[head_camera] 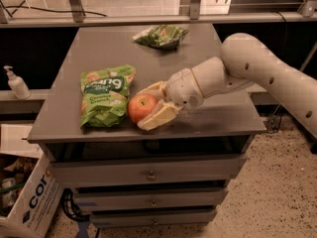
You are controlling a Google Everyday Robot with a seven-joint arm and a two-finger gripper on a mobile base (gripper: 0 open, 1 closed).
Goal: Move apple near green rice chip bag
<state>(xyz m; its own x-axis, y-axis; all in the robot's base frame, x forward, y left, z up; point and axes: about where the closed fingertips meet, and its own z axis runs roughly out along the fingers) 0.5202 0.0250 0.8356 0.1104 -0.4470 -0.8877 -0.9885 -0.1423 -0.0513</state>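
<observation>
Round red-orange apple (141,107) resting on grey metal cabinet top (99,43) near front edge, just beside large bright green "dang" rice chip bag (105,94), apparently touching | white arm's two-finger gripper (146,109) opening around apple, cream fingers (159,117) above and below | smaller dark green bag (161,35) at rear, well apart.

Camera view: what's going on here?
The gripper is releasing the apple from between its two fingers, low over the front of the grey cabinet top. The apple is right beside the green rice chip bag, at its right edge. A darker green bag lies at the back.
</observation>
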